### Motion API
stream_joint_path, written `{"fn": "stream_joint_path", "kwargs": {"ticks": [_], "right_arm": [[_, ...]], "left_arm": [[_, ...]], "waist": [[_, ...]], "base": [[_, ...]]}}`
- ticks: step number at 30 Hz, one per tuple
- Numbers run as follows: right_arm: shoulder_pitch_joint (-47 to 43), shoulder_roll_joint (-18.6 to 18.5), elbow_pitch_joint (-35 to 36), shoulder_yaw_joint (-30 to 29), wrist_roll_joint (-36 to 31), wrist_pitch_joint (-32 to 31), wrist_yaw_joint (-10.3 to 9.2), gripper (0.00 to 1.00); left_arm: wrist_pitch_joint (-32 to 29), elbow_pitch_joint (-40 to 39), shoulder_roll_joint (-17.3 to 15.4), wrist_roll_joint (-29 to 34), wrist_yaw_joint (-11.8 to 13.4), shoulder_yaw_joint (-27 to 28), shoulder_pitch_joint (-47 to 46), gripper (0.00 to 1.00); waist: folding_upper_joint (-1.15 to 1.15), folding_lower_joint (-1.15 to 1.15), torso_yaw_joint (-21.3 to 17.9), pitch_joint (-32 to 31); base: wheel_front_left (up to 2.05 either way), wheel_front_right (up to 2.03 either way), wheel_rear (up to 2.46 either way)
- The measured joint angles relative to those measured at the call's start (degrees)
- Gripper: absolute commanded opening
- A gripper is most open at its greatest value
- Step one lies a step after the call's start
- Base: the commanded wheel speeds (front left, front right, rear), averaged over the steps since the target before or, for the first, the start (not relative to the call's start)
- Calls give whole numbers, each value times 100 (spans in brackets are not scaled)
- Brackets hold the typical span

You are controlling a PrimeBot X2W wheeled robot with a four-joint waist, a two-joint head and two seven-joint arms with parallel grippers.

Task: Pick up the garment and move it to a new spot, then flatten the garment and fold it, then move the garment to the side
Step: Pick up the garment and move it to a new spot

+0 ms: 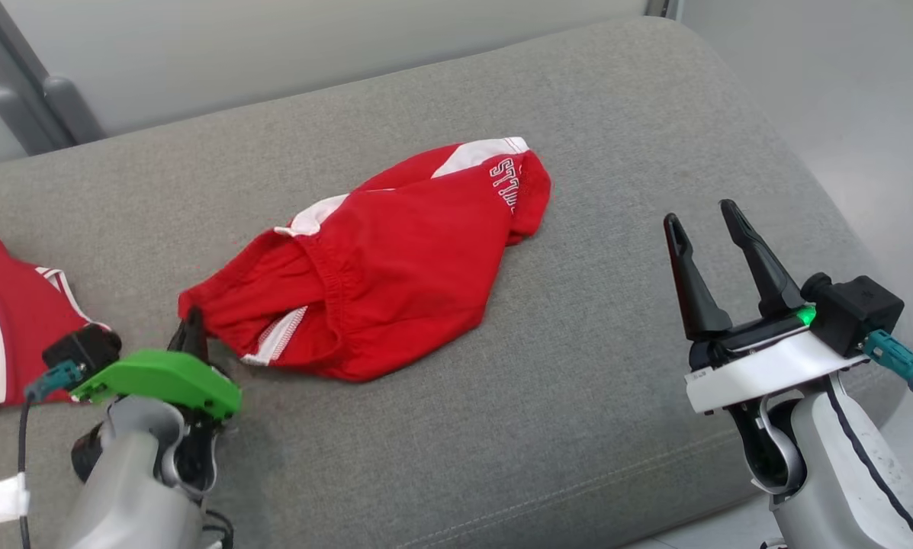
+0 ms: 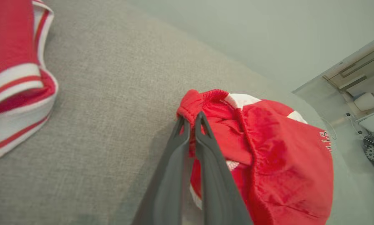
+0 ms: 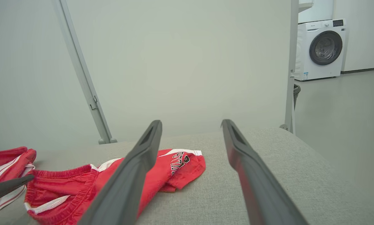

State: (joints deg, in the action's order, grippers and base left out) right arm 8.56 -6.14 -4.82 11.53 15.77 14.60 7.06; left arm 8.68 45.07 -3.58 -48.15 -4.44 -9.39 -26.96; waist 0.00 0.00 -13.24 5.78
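Wide grey woven-fabric cushion (image 1: 593,396) spreads before me, far edge rounded, stitched seam near front edge. On it, at my far left, crumpled red cloth with white stripes (image 1: 21,320), partly cut off by picture edge. Pale plain wall (image 3: 180,62) behind cushion. Slanted grey metal post (image 3: 80,72) against wall, its foot just behind cushion. To my right, smooth grey floor (image 3: 346,118). White front-loading washing machine with dark round door (image 3: 322,48) stands well back on it.
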Motion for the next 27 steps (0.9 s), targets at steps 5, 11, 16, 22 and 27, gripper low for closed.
{"fn": "stream_joint_path", "kwargs": {"ticks": [5, 11, 16, 22, 27], "right_arm": [[8, -51, 45, 133, -2, 0, 0, 100], [27, -96, 35, 311, -10, 0, 0, 100], [34, -97, 18, 441, -10, 0, 1, 100], [39, -124, -20, 486, -10, 0, 0, 100], [40, -223, -21, 339, -10, 0, 1, 100]], "left_arm": [[370, 127, -313, 286, -5, 0, 90, 0], [448, 120, -324, 412, -65, -143, -82, 100], [502, 27, -316, 736, -96, -367, -98, 100], [556, -355, -397, 981, -137, -417, -127, 100], [556, -625, -381, 1141, -185, -627, -110, 100]], "waist": [[0, 0, 177, 112], [0, 0, 402, 191], [0, 0, 536, 214], [0, 0, 594, 233], [0, 0, 636, 241]], "base": [[0, 0, 0], [0, 0, 0], [0, 0, 0], [0, 0, 0], [0, 0, 0]]}}
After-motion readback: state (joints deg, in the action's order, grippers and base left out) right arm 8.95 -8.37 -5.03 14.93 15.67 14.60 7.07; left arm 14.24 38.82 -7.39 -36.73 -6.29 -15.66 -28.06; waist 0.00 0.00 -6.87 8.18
